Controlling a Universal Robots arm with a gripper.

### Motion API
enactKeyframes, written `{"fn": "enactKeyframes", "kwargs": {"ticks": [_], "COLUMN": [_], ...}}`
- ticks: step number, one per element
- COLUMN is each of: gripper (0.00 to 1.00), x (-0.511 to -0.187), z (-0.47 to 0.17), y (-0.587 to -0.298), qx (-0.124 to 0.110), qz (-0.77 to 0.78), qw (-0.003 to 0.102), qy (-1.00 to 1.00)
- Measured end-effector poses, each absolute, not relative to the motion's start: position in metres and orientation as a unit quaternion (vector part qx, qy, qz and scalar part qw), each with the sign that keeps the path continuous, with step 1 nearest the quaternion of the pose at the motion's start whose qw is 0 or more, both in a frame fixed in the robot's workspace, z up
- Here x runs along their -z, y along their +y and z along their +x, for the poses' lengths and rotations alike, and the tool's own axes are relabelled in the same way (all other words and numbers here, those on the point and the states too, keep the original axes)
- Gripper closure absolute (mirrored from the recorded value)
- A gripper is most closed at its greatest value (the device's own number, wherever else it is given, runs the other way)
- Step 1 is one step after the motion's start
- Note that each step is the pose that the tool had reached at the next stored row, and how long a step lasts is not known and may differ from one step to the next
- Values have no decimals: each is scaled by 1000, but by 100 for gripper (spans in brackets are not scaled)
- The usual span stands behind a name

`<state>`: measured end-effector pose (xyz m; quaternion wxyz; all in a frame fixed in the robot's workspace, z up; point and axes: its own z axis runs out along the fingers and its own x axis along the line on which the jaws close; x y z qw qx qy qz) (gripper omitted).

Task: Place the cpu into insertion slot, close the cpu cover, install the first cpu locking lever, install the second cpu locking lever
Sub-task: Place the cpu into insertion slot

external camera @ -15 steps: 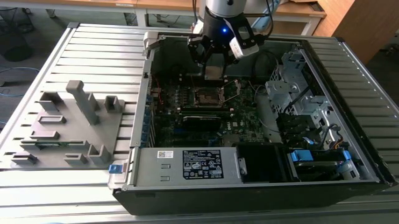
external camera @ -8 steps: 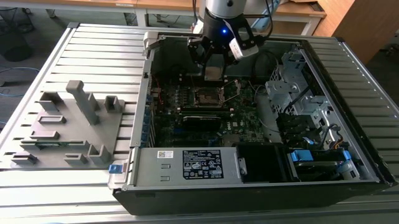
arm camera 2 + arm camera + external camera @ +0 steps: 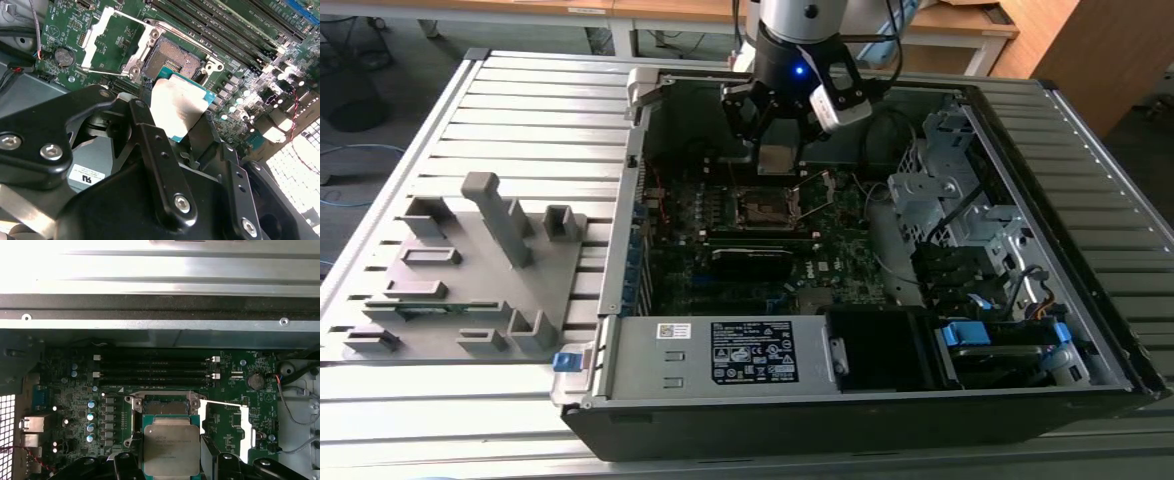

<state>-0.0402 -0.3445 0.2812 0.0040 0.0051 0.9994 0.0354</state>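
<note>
My gripper (image 3: 778, 150) is shut on the cpu (image 3: 777, 159), a flat silver-topped chip with a teal edge. It hangs inside the open computer case, a little above and behind the insertion slot (image 3: 767, 205). In the second wrist view the black fingers (image 3: 150, 135) clamp the cpu (image 3: 177, 107) by two opposite edges, and the dark square insertion slot (image 3: 175, 60) lies bare just beyond it. The cpu cover (image 3: 115, 40) stands swung open beside the slot. In the first wrist view the cpu (image 3: 170, 447) hides most of the insertion slot (image 3: 162, 407), with the cpu cover (image 3: 225, 427) folded out to one side.
Long black memory slots (image 3: 150, 367) run behind the socket. A coin battery (image 3: 256, 380) and loose cables (image 3: 295, 400) lie near the open cover. A labelled power supply (image 3: 747, 352), a drive cage (image 3: 947, 190) and the case walls ring the board. A grey fixture tray (image 3: 467, 270) sits at the exterior view's left.
</note>
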Motion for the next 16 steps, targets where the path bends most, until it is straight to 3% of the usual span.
{"fn": "enactKeyframes", "kwargs": {"ticks": [16], "gripper": [46], "x": [-276], "z": [-40], "y": [-344], "qx": [-35], "qz": [62], "qw": [6], "qy": [997]}}
